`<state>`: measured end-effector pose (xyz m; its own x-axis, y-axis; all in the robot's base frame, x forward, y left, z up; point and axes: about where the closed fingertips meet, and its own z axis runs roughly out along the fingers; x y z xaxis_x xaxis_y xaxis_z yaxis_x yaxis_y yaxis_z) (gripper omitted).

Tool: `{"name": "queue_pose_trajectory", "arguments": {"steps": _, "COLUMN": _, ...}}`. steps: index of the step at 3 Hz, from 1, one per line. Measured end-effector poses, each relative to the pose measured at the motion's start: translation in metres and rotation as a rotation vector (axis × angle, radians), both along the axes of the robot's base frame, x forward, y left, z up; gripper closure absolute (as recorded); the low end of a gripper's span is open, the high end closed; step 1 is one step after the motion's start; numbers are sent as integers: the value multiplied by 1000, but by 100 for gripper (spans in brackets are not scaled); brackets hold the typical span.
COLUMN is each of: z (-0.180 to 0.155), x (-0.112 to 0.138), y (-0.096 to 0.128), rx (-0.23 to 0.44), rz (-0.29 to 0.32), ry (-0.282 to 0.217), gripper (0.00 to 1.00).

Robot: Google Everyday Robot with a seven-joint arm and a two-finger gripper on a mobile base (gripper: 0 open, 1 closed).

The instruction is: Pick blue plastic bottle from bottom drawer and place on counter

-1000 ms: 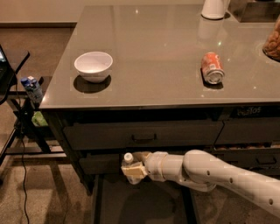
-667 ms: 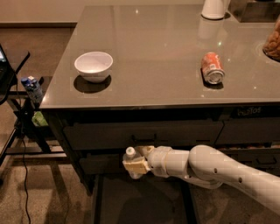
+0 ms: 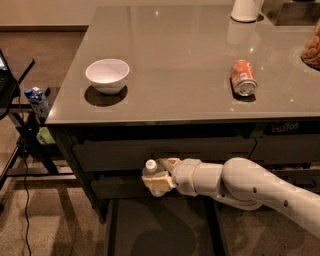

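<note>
My gripper [image 3: 159, 178] is shut on the blue plastic bottle [image 3: 151, 170], whose white cap and clear top show between the cream fingers [image 3: 157, 185]. It holds the bottle upright above the open bottom drawer [image 3: 160, 230], in front of the dark drawer fronts and below the counter's edge. My white arm reaches in from the lower right. The glossy grey-brown counter [image 3: 185, 55] lies above and behind. The bottle's lower body is hidden by the fingers.
A white bowl [image 3: 107, 75] stands on the counter's left; an orange soda can [image 3: 242, 77] lies on its side at right. A white container [image 3: 245, 9] stands at the back. A small blue-topped carton [image 3: 36, 99] sits on a black stand at left.
My gripper with the bottle has lifted slightly and shifted a little right, staying above the open drawer. Nothing on the counter has moved.
</note>
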<state>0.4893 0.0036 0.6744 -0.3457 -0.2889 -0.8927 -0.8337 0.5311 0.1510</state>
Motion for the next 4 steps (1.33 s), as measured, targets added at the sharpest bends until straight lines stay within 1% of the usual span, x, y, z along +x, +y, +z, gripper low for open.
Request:
{"name": "queue_pose_trajectory", "arguments": {"steps": 1, "z": 11, "x": -2, "y": -4, "rx": 0, "rz": -1, "ry": 7, "gripper": 100}}
{"name": "queue_pose_trajectory", "arguments": {"steps": 3, "z": 66, "x": -14, "y": -23, "rx": -31, "rz": -13, "ry": -19, "gripper": 100}}
{"name": "queue_pose_trajectory", "arguments": {"steps": 4, "z": 114, "x": -21, "y": -31, "rx": -75, "rz": -11, "ry": -101, "gripper": 100}}
